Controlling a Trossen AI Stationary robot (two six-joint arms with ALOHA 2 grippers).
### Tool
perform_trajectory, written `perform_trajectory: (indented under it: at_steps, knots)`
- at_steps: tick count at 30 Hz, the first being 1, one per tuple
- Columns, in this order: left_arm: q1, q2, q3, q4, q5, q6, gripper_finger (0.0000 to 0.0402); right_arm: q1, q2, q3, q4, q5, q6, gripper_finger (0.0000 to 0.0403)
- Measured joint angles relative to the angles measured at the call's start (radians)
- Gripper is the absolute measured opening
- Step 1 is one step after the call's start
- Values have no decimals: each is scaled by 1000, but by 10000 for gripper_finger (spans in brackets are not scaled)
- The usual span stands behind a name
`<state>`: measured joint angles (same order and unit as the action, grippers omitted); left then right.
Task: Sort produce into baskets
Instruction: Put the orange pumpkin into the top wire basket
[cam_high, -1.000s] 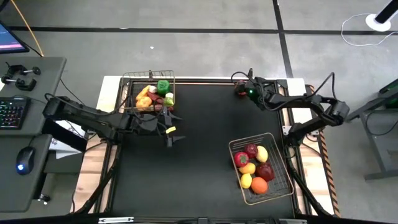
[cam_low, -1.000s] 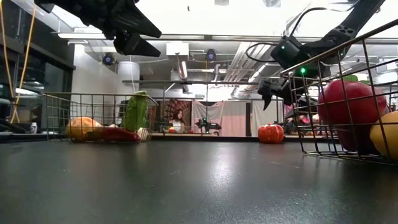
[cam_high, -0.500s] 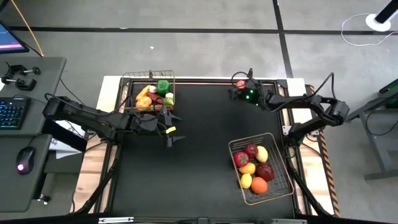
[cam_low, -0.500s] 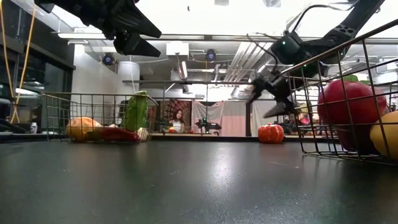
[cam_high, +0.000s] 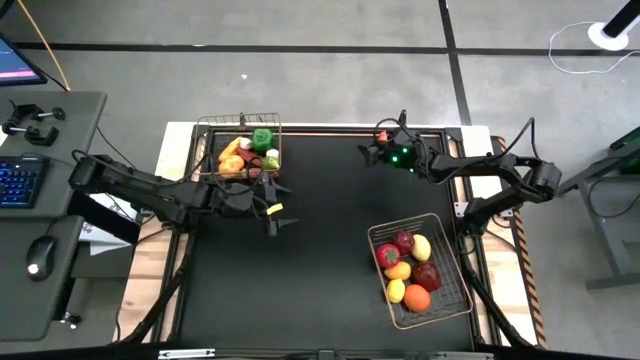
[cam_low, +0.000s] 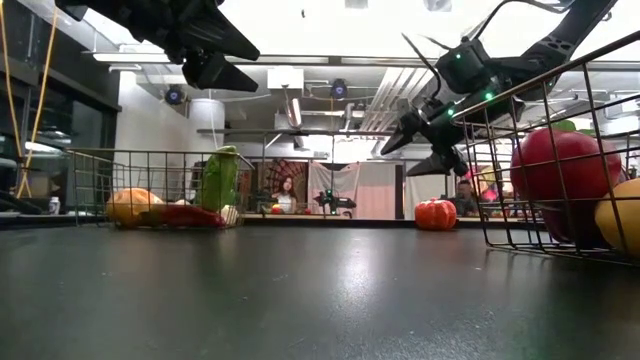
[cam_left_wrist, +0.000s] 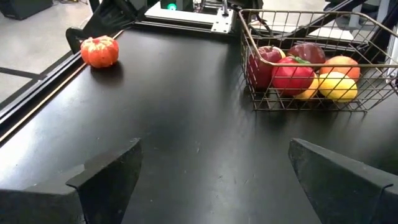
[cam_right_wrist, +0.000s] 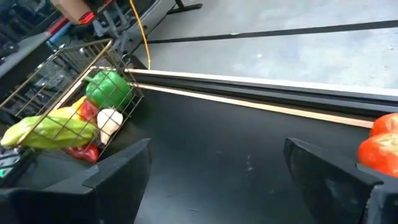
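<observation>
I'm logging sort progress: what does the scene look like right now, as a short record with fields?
loose produce: one orange-red pumpkin alone on the mat near the far edge
left basket: coppery-rimmed basket holding green pepper, garlic, yellow and red pieces
right basket: wire basket holding red apples, lemons, an orange
left end effector: open, empty, hovering over the mat beside the left basket
right end effector: open, empty, raised in the air near the loose piece
remaining: the loose piece not yet in any basket

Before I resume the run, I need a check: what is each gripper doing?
Left gripper: open, holding nothing, beside the vegetable basket.
Right gripper: open, holding nothing, above the pumpkin.
</observation>
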<state>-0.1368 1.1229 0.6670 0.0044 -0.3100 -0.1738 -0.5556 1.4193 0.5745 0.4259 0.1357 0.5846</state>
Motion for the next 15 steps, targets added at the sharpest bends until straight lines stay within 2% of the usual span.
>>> perform_trajectory:
  at_steps: [6,11,15]
  knots:
    - [0,0,0,0,0,0,392,0,0,0,-30,3,-35,394]
    - [0,0,0,0,0,0,392,0,0,0,-109,3,-66,397]
    - [0,0,0,0,0,1,392,0,0,0,-104,3,-68,398]
